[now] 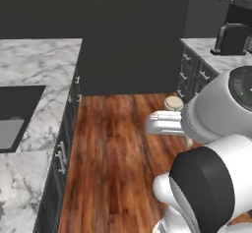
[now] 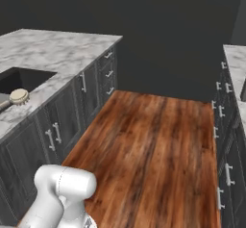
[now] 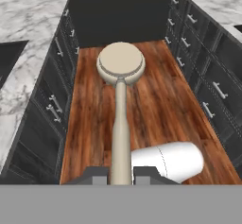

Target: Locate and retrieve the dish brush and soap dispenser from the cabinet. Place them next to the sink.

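Wood-plank floor (image 3: 146,100) runs between two rows of dark cabinets under marble counters. Gripper (image 3: 121,175) fingers are clenched on the thin handle of the dish brush (image 3: 121,67), its round pale head pointing away, held in the air above the floor. Left of it, the black sink (image 1: 15,116) sits recessed in the marble countertop (image 1: 39,60).

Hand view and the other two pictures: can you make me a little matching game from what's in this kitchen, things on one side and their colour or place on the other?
Things:
1. brush
2. sink
3. floor
4. counter

Descriptions:
a. white marble
b. held by its handle between the fingers
c. reddish-brown wood planks
d. black, set down into the counter

Pairs: 1-b, 2-d, 3-c, 4-a
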Robot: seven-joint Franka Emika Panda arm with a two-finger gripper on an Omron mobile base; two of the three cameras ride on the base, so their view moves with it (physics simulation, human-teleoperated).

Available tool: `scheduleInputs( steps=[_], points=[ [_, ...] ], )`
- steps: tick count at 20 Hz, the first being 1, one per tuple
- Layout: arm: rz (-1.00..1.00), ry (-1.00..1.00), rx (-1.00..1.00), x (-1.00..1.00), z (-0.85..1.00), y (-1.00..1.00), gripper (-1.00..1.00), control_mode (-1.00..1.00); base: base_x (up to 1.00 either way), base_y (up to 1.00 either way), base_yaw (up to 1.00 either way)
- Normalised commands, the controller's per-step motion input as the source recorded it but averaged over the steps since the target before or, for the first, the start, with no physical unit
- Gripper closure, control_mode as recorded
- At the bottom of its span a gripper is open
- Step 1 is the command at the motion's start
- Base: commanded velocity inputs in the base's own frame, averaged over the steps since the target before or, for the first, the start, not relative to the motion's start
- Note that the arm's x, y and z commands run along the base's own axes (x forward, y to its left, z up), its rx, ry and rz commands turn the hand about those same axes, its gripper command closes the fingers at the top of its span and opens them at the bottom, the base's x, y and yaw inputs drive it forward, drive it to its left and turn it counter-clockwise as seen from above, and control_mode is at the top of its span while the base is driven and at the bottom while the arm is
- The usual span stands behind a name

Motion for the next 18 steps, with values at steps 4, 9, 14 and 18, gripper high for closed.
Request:
scheduleInputs(
  steps=[4,9,14,18],
  points=[
    [0.00,0.00,0.00,0.00,0.00,0.00,1.00,1.00,0.73,0.37,0.07],
    [0.00,0.00,0.00,0.00,0.00,0.00,1.00,1.00,0.61,0.62,0.10],
    [0.00,0.00,0.00,0.00,0.00,0.00,1.00,1.00,0.26,0.44,0.30],
    [0.00,0.00,0.00,0.00,0.00,0.00,1.00,1.00,0.00,0.07,0.50]
  ],
)
